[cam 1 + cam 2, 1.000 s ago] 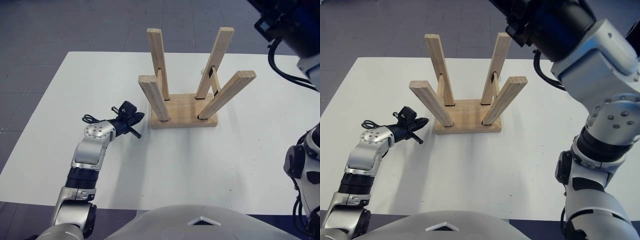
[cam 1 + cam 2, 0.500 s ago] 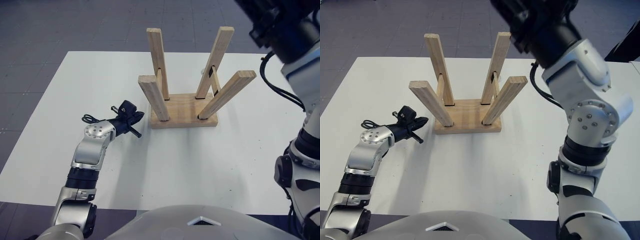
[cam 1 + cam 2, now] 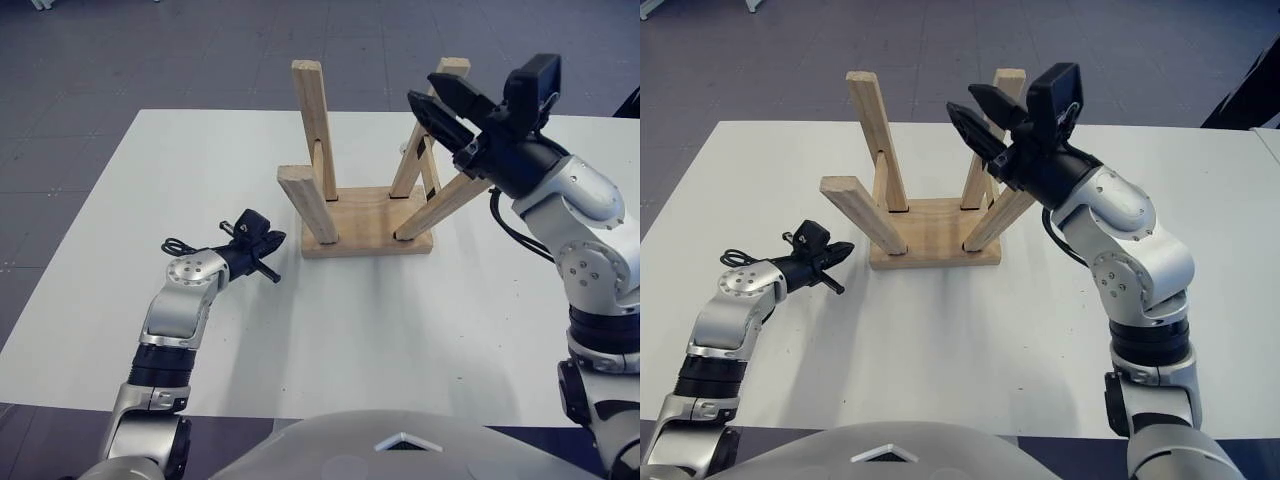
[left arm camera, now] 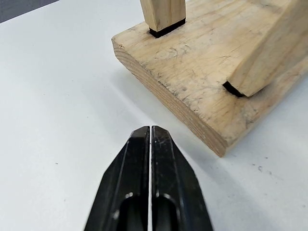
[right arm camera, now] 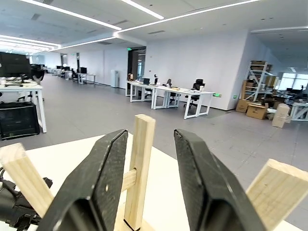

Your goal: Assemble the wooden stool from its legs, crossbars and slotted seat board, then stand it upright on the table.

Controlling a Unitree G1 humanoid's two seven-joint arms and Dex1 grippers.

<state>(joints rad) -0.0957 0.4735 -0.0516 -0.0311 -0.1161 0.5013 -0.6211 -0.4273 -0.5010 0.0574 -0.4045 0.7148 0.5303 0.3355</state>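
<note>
stool (image 3: 368,222) inverted, legs (image 3: 312,120) pointing up | left end effector (image 4: 150,134) together | right end effector (image 3: 424,92) apart above legs

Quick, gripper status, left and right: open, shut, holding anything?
Left gripper: shut, empty, tips near the seat board.
Right gripper: open, holding nothing.

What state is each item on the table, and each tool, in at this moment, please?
stool: assembled, standing upside down on the table.
seat board: lying flat.
legs: seated in the board, pointing up, splayed.
left tool: shut, empty, just short of the seat board.
right tool: open, empty, raised near the tops of the right-hand legs.
</note>
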